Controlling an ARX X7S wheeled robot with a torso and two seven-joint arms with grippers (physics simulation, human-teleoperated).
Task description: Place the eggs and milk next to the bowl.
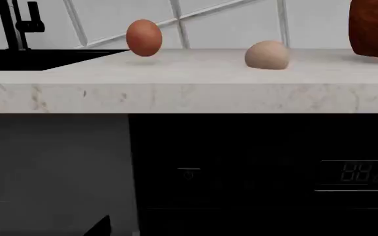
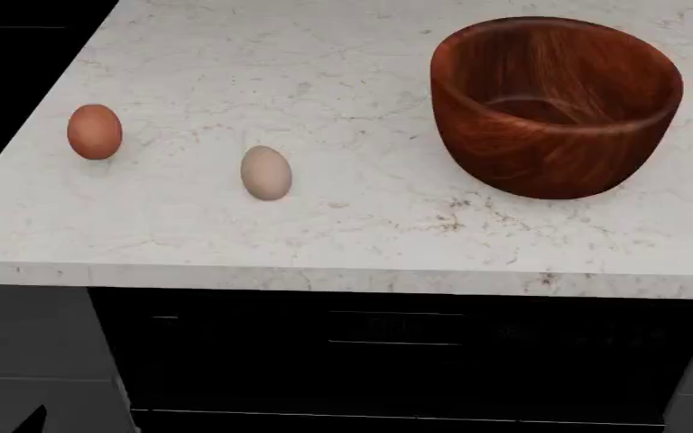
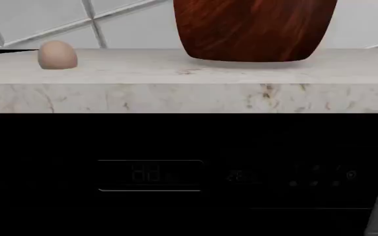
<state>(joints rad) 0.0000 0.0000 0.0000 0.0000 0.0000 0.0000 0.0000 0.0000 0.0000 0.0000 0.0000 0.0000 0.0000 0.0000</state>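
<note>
The reddish-brown egg (image 2: 94, 132) lies near the counter's left edge, and the pale beige egg (image 2: 266, 172) lies to its right. The dark wooden bowl (image 2: 555, 104) stands upright further right, well apart from both eggs. The left wrist view shows the reddish-brown egg (image 1: 143, 37), the beige egg (image 1: 267, 55) and an edge of the bowl (image 1: 375, 27) from just above counter height. The right wrist view shows the beige egg (image 3: 57, 55) and the bowl (image 3: 255, 29). Only a dark tip (image 1: 100, 227) of the left gripper shows, below the counter. The right gripper and the milk are out of view.
The white marble counter (image 2: 322, 244) has a thick front edge (image 1: 189, 98). A dark dishwasher front (image 2: 395, 361) with a display (image 3: 149, 174) sits under it. A black faucet (image 1: 18, 24) and a dark sink (image 1: 31, 58) lie left of the eggs. A tiled wall stands behind.
</note>
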